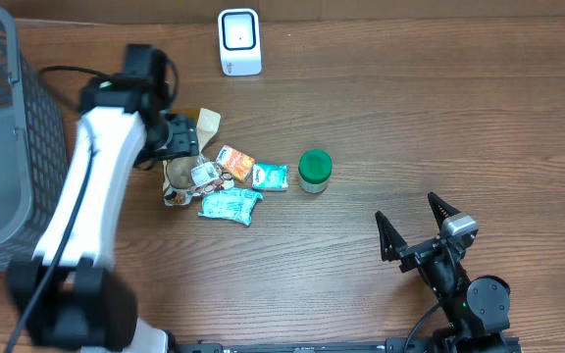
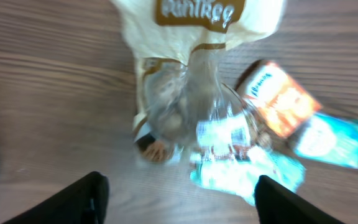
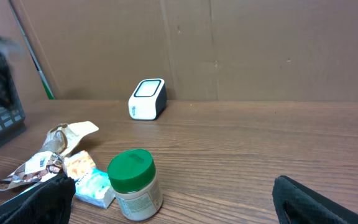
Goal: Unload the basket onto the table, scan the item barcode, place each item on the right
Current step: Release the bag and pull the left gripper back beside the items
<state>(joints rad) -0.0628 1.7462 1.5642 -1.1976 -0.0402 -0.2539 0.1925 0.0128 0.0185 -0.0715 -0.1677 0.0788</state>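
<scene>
Left gripper: fingers spread, holding nothing, moving quickly over the snack bag.
Snack bag: lying in the pile of packets, well apart from the scanner.
Bag label: white lettering on brown, too blurred to read.
Scanner: upright at the far edge.
Jar: green lid, right of the pile.
Right gripper: spread wide, empty.
Progress: the snack bag has apparently already been set down.

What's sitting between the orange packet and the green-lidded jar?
A small teal packet, lying flat between the orange packet and the green-lidded jar; the overhead view shows it best.
</scene>
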